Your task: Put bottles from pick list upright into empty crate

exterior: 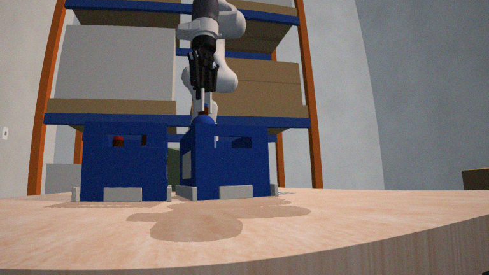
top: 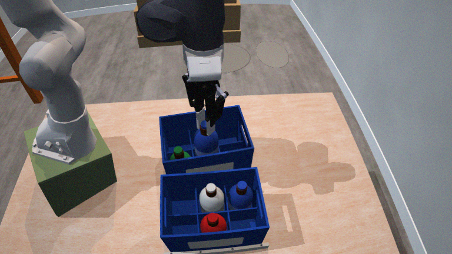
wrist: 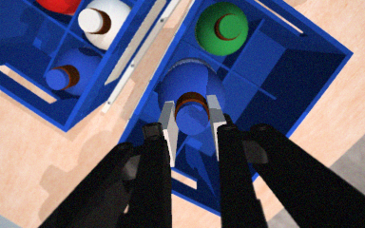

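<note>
My gripper (top: 204, 130) (exterior: 205, 110) (wrist: 192, 112) is shut on the neck of a blue bottle (top: 205, 141) (exterior: 202, 119) (wrist: 187, 78). The bottle is upright, partly inside the far crate (top: 173, 166) (exterior: 230, 167) (wrist: 304, 71), its shoulder above the rim. A green bottle (top: 179, 153) (wrist: 221, 28) stands lower in that crate, in a neighbouring compartment. The near crate (top: 176, 243) (exterior: 122, 167) holds a white bottle (top: 211, 199) (wrist: 114, 24), another blue bottle (top: 240, 197) (wrist: 86, 71) and a red bottle (top: 213, 225). The pick list cannot be read here.
The two crates stand close together, with low grey rails (exterior: 122, 194) (exterior: 235, 191) at their bases. Thin dividers split both crates into compartments. The arm's green base block (top: 76, 184) is left of the crates in the top view. A shelf rack stands behind in the exterior view.
</note>
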